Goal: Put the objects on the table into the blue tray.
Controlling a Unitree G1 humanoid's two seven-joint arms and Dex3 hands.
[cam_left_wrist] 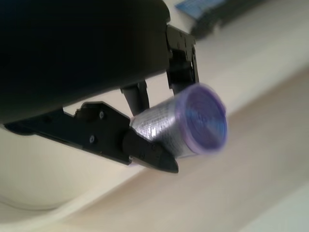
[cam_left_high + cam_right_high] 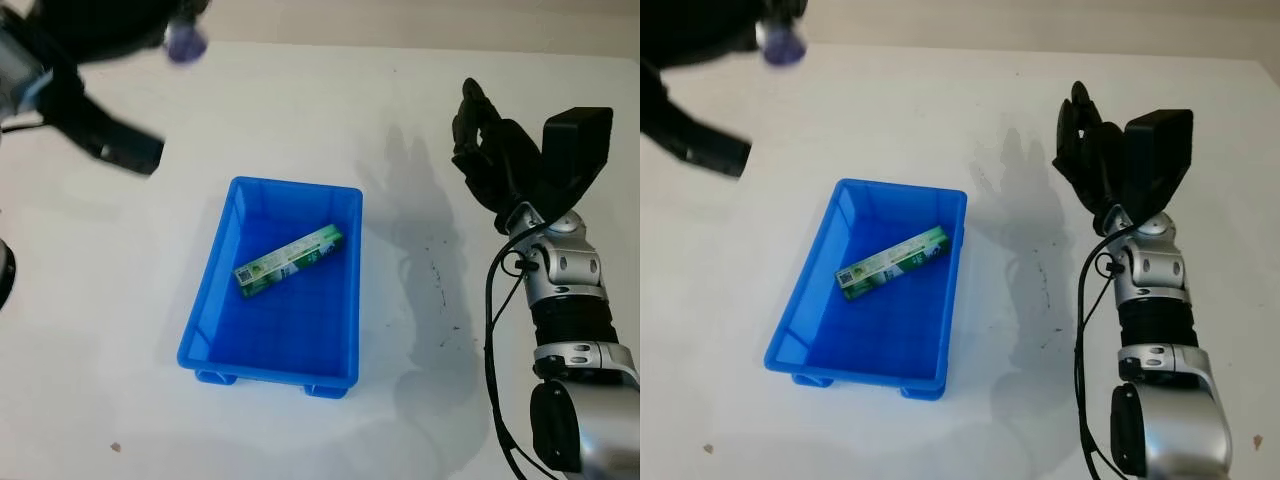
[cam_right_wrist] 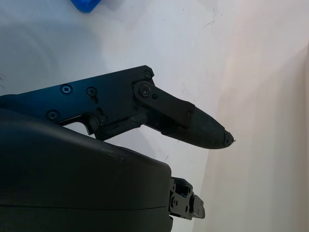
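Blue tray [image 2: 215, 290] is sitting on the white table [image 2: 300, 100], holding 1 green box [image 2: 288, 260]. Right hand [image 2: 490, 150] is hovering open beside it. At the wrist camera, left hand [image 1: 145, 145] is gripping a silver purple-capped can [image 1: 186, 123] aloft.

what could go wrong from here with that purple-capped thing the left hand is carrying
The left hand holds the purple-capped cylinder high at the table's far left, well away from the blue tray; releasing now would likely miss it. A round cylinder may roll after landing, or strike the green box already inside. The right hand hovers open, right of the tray.
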